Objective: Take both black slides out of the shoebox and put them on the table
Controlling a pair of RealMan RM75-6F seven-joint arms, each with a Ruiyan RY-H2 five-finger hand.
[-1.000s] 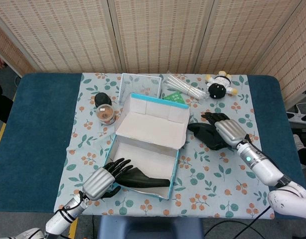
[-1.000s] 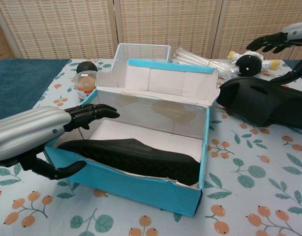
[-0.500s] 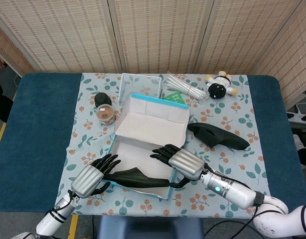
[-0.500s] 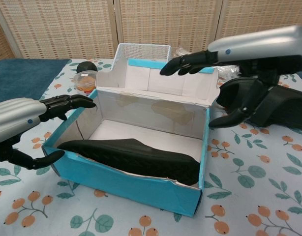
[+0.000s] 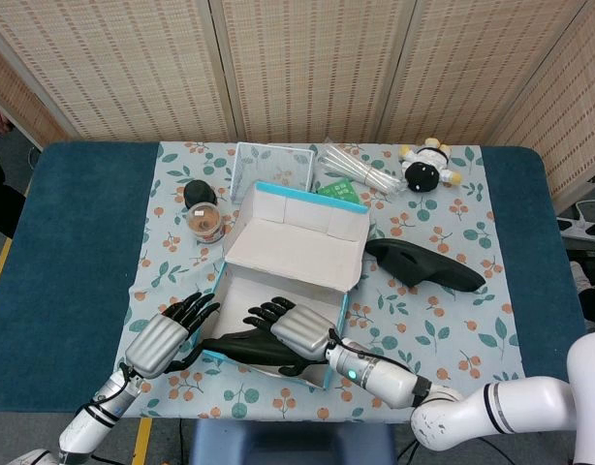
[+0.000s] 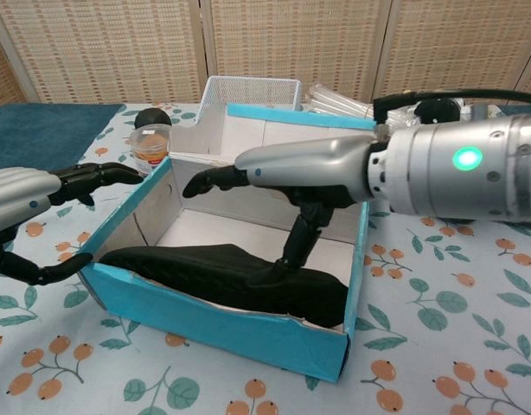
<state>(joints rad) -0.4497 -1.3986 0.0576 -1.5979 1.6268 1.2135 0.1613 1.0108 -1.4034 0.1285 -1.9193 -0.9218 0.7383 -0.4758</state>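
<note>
Reaching into the shoebox (image 5: 296, 254), the right robot hand (image 5: 296, 334) spreads its fingers over the slide (image 6: 231, 275) lying inside, thumb touching it, grasping nothing. Just left of the shoebox, the left robot hand (image 5: 162, 340) hangs released. Right of the shoebox, the other slide (image 5: 423, 263) lies on the surface (image 5: 75, 252).

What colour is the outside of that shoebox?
Light blue outside, white inside; the shoebox shows best in the chest view.
</note>
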